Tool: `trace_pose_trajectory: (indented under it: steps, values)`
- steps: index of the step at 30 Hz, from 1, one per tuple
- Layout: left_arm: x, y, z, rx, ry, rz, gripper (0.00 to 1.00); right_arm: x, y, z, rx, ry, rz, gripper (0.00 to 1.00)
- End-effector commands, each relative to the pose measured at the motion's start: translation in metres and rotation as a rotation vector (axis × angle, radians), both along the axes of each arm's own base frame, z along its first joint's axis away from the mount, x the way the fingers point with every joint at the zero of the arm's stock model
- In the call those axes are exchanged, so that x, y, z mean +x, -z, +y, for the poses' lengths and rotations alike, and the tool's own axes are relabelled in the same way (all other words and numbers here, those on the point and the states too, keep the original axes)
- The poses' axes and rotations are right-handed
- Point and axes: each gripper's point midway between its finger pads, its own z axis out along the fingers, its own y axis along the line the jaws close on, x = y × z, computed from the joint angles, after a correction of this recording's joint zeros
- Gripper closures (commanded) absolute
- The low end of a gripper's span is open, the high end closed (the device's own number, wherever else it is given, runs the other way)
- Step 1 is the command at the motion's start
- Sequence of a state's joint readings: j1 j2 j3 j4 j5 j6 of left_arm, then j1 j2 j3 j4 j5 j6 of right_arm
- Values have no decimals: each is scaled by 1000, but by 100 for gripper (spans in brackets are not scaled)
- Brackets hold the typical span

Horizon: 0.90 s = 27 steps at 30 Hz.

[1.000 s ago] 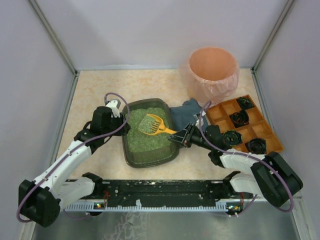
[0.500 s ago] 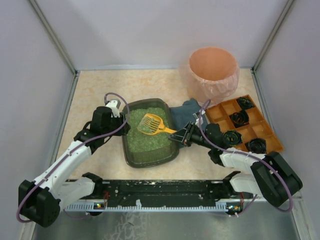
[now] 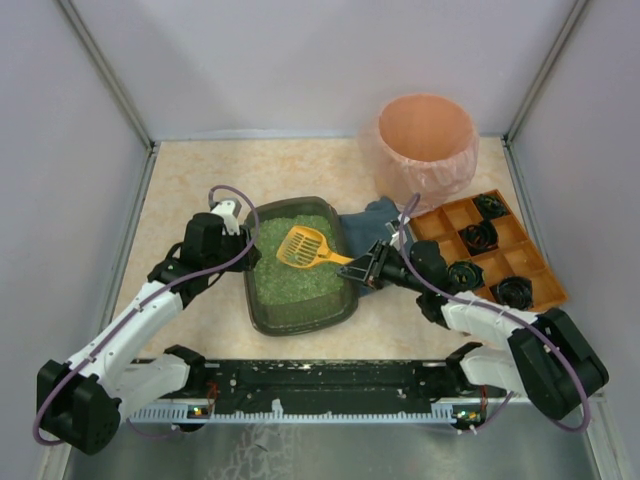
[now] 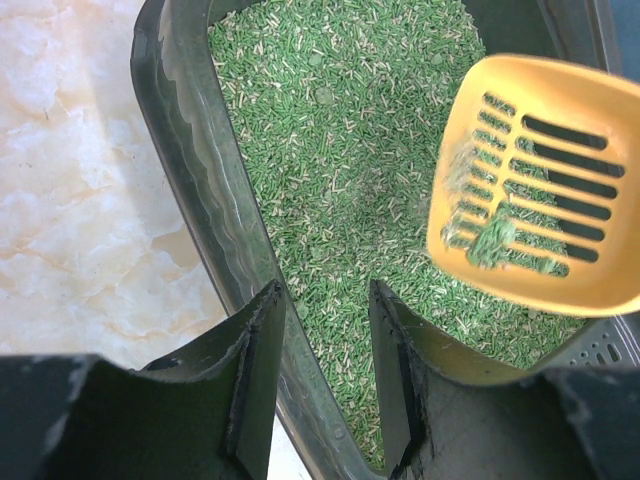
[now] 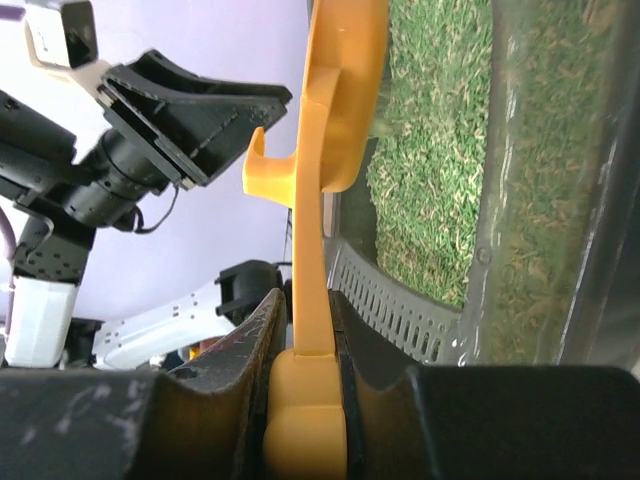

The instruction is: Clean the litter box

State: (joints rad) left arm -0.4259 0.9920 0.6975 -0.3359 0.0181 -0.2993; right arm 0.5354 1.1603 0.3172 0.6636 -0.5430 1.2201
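The litter box, a dark tray of green litter, lies between the arms. My left gripper straddles its left rim, one finger outside and one over the litter, part open. My right gripper is shut on the handle of a yellow slotted scoop, the handle pinched between its pads. The scoop head hangs over the litter's middle and carries a small clump of green litter. In the right wrist view the scoop stands edge-on beside the box's wall.
A round pink-lined bin stands at the back right. An orange compartmented tray holding several black objects lies behind the right arm. A blue cloth lies between the box and that tray.
The scoop has stayed above the litter and shifted slightly left, its head flatter now. My left gripper has stayed at the rim.
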Motion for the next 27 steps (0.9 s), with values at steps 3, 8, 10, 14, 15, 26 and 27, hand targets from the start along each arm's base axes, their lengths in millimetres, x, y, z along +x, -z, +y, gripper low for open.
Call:
trace_pose_trajectory:
  steps: [3,8,10,14,15,26,27]
  values:
    - [3,-10,-4,-23,6,-30,54,5,-9,6,-80,-31,-62,100]
    - [2,-11,-3,-24,1,-32,54,2,-16,11,-64,-55,-79,100]
    - [3,-11,-3,-24,2,-35,54,1,-14,13,-129,-58,-65,100]
    - [3,-11,-2,-21,-2,-33,54,2,-15,17,-322,-58,-59,100]
    - [3,-12,-2,-20,-5,-35,54,1,-16,18,-362,-69,-68,100]
    - [3,-13,0,-19,-13,-40,54,-15,-21,30,-616,-357,-110,100]
    - [3,-13,0,-19,-12,-41,54,-16,-22,33,-618,-392,-115,100]
